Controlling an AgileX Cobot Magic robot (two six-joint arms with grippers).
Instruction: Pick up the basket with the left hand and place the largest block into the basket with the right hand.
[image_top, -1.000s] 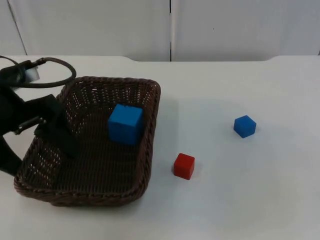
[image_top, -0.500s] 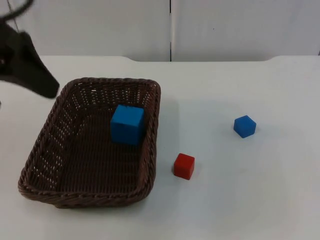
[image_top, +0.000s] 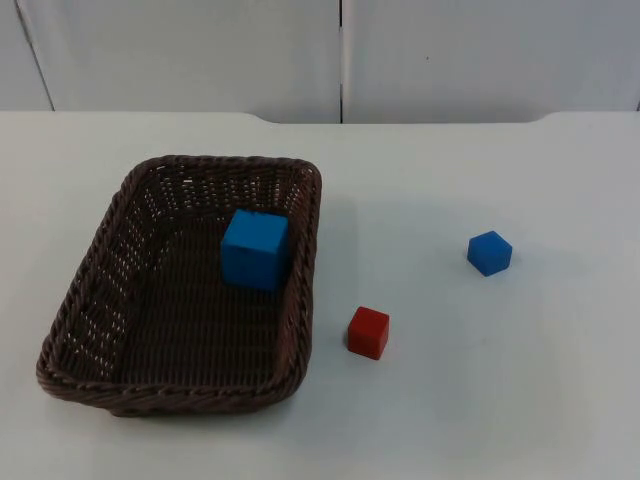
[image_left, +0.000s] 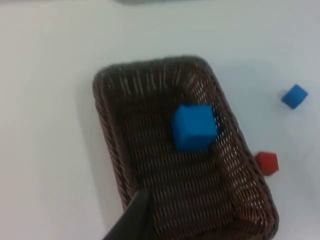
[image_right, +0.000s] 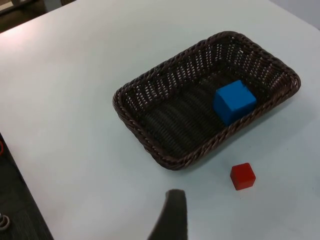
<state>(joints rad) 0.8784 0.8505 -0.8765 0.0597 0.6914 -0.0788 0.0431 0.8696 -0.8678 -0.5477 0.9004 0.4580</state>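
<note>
A dark brown wicker basket (image_top: 304, 262) rests flat on the white table, left of centre. The largest block, a big blue cube (image_top: 255, 248), sits inside it against the right wall. In the left wrist view the basket (image_left: 107, 131) and its big blue cube (image_left: 194, 126) lie well below my left gripper (image_left: 131, 223), which hangs high over the basket's near end, apart from it. My right gripper (image_right: 171, 216) hovers far above the table, looking down on the basket (image_right: 150, 151) and the big blue cube (image_right: 234, 101). Nothing is held by either.
A small red cube (image_top: 368, 332) stands on the table just right of the basket's near corner. A small blue cube (image_top: 489, 252) lies farther right. The grey partition wall (image_top: 340, 55) closes off the table's far edge.
The left arm let go of the basket's left rim, rose to the upper left and left the top view. The basket settled flat and shifted slightly.
</note>
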